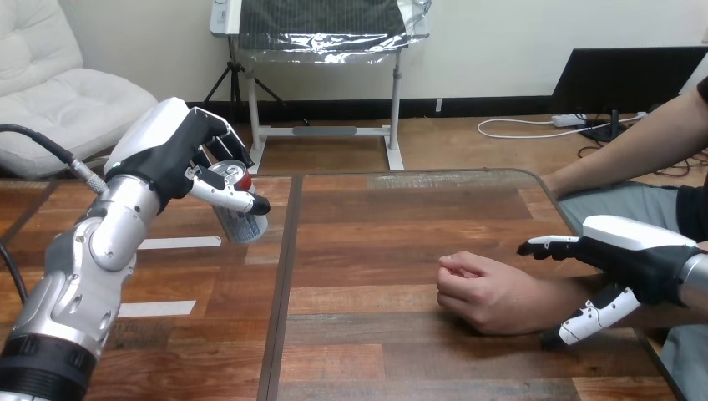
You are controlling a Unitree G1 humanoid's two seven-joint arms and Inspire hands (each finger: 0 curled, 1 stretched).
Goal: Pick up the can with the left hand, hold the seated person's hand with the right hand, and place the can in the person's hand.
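My left hand [171, 150] is raised above the left part of the wooden table [376, 359], shut on a silver can [242, 219] with a red top. The can is tilted and clear of the tabletop. The person's hand [480, 292] rests on the table right of centre, loosely closed in a fist, its forearm running off to the right. My right hand [639, 251] is open over that forearm: its straight fingers [547, 246] reach over the far side and its thumb [589, 322] points down on the near side. Whether it touches the forearm is unclear.
A dark seam [282, 284] runs down the table between its left and right boards. Two white tape strips [179, 242] lie on the left board under my left arm. The person's other arm [634, 142] stretches across the far right corner.
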